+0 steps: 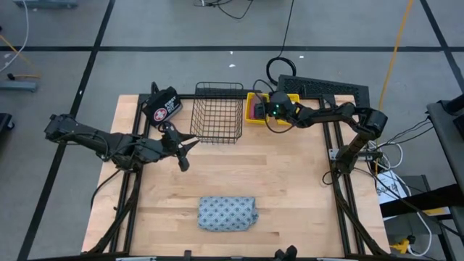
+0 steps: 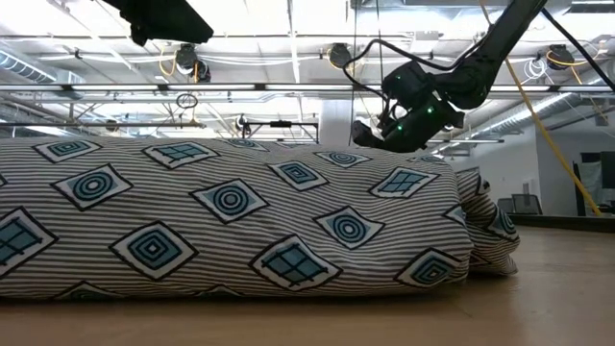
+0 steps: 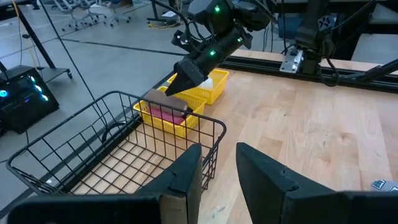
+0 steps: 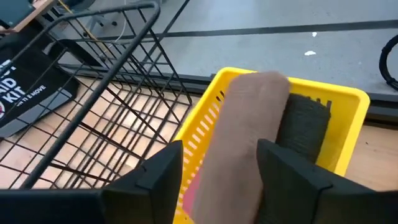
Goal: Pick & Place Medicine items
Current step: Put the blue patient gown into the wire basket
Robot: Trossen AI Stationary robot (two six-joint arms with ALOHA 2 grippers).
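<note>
Patterned pouch [image 1: 228,214] lies on wooden table [image 1: 290,188]; right pincer [image 1: 259,110] open, left pincer [image 1: 185,151] apart.

My arms: dark, jointed. Right hand [image 1: 259,110] housing shows green lights, black cable looped; left hand [image 1: 190,148] fingers black, wedge-shaped.

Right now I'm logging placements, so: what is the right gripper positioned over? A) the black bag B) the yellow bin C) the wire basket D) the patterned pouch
B: the right gripper sits over the yellow bin, with the brown bar between its fingers.
</note>
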